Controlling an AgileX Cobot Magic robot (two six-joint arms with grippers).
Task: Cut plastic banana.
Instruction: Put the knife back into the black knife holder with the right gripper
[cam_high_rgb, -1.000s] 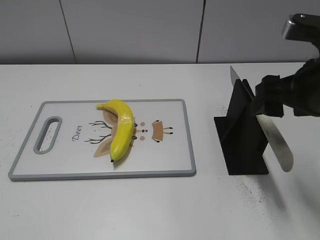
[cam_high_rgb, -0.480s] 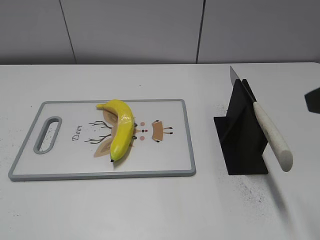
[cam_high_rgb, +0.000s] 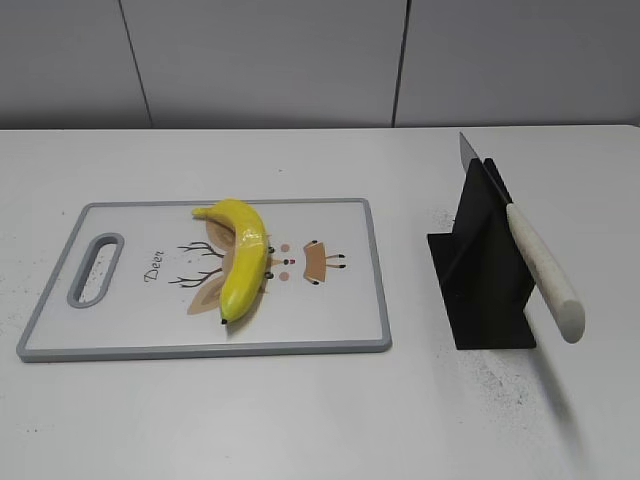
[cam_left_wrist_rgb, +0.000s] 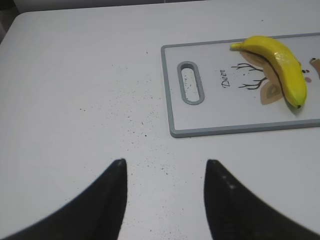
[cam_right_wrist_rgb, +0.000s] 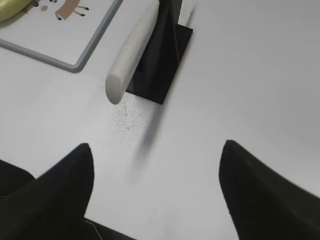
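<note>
In the exterior view you have the glossy yellow curved plastic banana (cam_high_rgb: 241, 254) lying whole on the white rectangular cutting board with a grey rim (cam_high_rgb: 372, 262), which sits on the left half of the white desk (cam_high_rgb: 300, 420), about midway between the far and near edges. The banana rests over the board's printed deer drawing, its stem end toward the far edge and its dark tip toward the near edge. The board's oval grey handle slot (cam_high_rgb: 95, 268) is at the end nearest the desk's left edge. Toward the right edge stands the black angled knife stand (cam_high_rgb: 482, 275), well apart from the board, with the knife with a pale speckled handle (cam_high_rgb: 545, 275) leaning in it, blade tip up and toward the far edge, handle sloping down toward the near right corner. Neither arm shows in this view.

In the left wrist view your left gripper (cam_left_wrist_rgb: 165, 170) hovers over bare desk near the left edge, its two dark fingers spread wide with nothing between them. The board and banana lie beyond it, not touched.

In the right wrist view your right gripper (cam_right_wrist_rgb: 155, 155) hangs above the desk close to the stand, fingers far apart and empty. The knife handle's blunt end points toward it, clear of both fingers.
</note>
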